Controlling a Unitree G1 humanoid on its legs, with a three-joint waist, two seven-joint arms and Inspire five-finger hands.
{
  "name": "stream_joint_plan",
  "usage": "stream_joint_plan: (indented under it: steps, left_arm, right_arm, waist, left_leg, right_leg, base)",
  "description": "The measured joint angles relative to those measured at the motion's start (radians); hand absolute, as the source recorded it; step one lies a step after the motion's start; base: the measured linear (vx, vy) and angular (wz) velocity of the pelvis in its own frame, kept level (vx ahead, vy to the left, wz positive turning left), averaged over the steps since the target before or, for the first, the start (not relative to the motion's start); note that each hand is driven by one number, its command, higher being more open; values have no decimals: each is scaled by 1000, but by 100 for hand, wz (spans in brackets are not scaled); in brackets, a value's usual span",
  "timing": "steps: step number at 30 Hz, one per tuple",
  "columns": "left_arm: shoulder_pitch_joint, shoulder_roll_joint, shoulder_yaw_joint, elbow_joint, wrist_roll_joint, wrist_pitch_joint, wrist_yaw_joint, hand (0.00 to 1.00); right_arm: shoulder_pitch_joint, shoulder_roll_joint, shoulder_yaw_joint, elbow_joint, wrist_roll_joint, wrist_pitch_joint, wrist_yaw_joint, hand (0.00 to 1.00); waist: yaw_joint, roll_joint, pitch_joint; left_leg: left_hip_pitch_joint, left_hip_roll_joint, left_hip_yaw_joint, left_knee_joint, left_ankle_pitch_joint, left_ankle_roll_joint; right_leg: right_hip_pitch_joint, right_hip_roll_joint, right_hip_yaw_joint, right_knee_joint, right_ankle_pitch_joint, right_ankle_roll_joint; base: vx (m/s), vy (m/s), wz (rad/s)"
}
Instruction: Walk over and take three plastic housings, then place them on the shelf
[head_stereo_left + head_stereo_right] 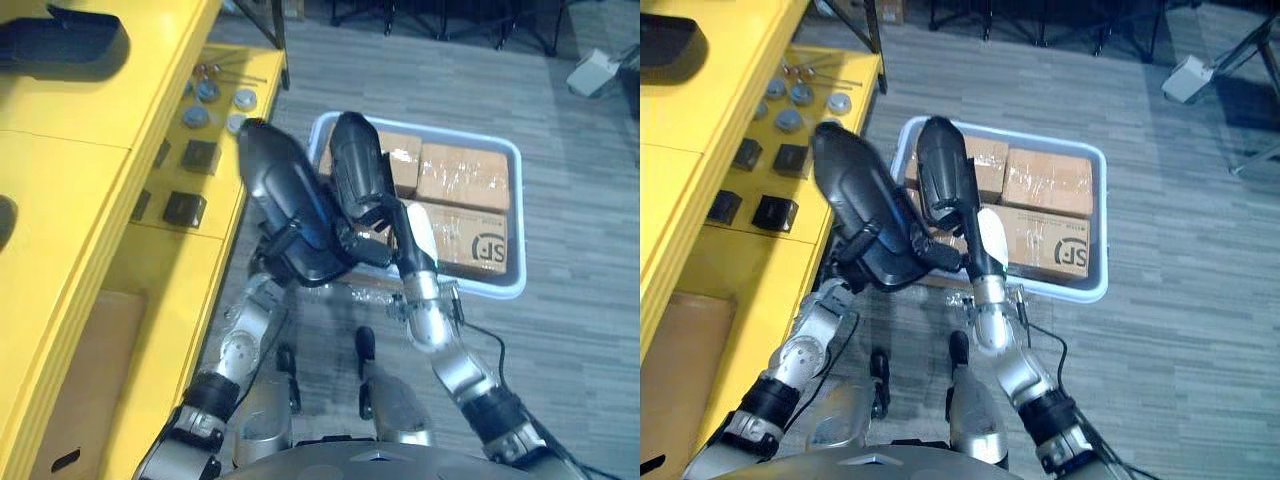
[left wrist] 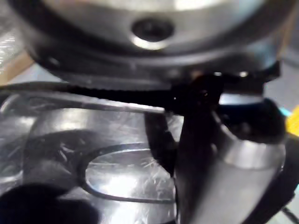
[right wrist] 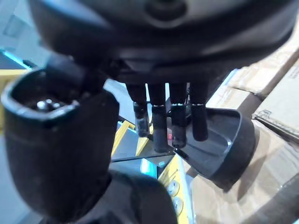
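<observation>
In front of the robot, above the bin [image 1: 515, 285] of cardboard boxes [image 1: 465, 175]: report load status. (Operator)

One black plastic housing is raised, in the left hand; another lies on the boxes in the bin. The left hand [image 1: 880, 262] is closed round the lower end of the left housing [image 1: 280, 185], thumb pressed on its glossy face. The right hand [image 1: 412, 250] does not hold the right housing [image 1: 355, 160], which lies beyond its near-straight fingers [image 3: 159, 126]. (Technician)

Location of target? (Operator)

The yellow shelf [image 1: 90, 130] stands to the robot's left. It carries black blocks [image 1: 184, 208] and grey discs [image 1: 196, 117]. (Technician)

List probable faults. (Operator)

1. Slip: the left housing is long, smooth and held near one end, so a swing toward the shelf could lever it out of the grasp.
2. Collision: the left housing is just beside the right hand, so a turn could knock them together.
3. Placement: the shelf edge or the small parts could be struck on set-down.
4. Count: whether any further housing is held cannot be told. (Technician)
</observation>
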Motion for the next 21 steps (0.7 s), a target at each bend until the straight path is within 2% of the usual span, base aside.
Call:
stream_joint_plan:
  steps: [4,7,11,15,21]
  left_arm:
    - [112,-4,56,-162,203,-76,67,0]
    - [147,-6,68,-225,387,-107,117,0]
    - [218,-6,91,-293,547,-110,161,0]
    - [270,-16,102,-296,719,-109,254,0]
    - [373,-69,166,-408,789,-110,345,0]
  right_arm:
    - [59,25,-60,-60,68,-1,-43,100]
    - [78,25,-148,-82,131,-38,-57,100]
    - [140,25,-210,-152,193,-101,-52,100]
    - [227,32,-279,-187,281,-149,-19,100]
    - [378,107,-378,-184,335,-136,20,100]
  waist:
    - [6,9,-67]
    - [24,22,-98]
    - [21,27,-128]
    - [18,28,-168]
    - [3,27,-181]
  left_leg:
    - [8,-5,-6,-2,-1,-1]
    - [25,-8,-6,-7,-2,0]
    - [37,-9,-6,-18,-2,1]
    - [38,-9,-5,-20,-2,0]
    - [39,-9,-3,-29,-1,-2]
  right_leg:
    - [10,-1,-8,0,-9,1]
    - [25,-4,-10,0,-11,3]
    - [31,-6,-13,0,-18,2]
    - [26,-4,-13,-1,-25,-7]
    - [24,-3,-11,-1,-28,-10]
  base:
    - [15,20,6]
    - [-5,11,0]
    - [-52,16,-1]
    - [-40,10,-1]
    - [-24,7,0]
